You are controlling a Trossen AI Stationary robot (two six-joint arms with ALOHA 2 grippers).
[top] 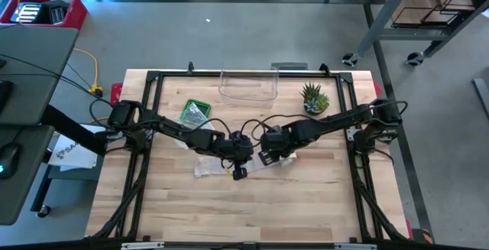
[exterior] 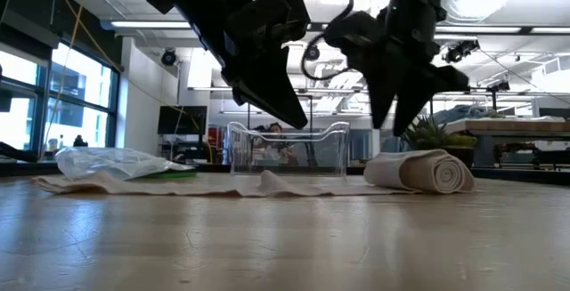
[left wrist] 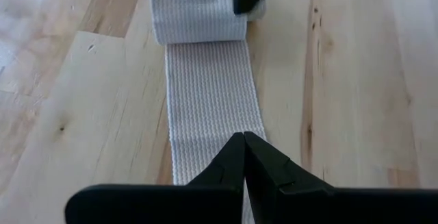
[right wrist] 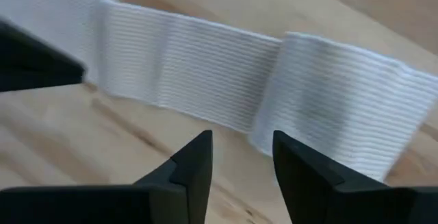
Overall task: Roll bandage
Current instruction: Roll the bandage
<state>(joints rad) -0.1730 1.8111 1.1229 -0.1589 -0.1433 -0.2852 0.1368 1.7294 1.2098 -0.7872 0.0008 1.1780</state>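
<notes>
The bandage (top: 252,160) lies mid-surface, its rolled part (exterior: 426,170) toward three o'clock. It looks soft, light and floppy (best pinched at the roll's edges). The right gripper (right wrist: 241,157) hovers above, jaws partly open, empty; the left gripper (left wrist: 243,157) is closed, empty.

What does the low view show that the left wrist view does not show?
Only the low view shows the clear container and the plastic bag. Both views show the left tool shut over the flat strip. Both show the bandage, partly rolled, on the wooden table.
</notes>
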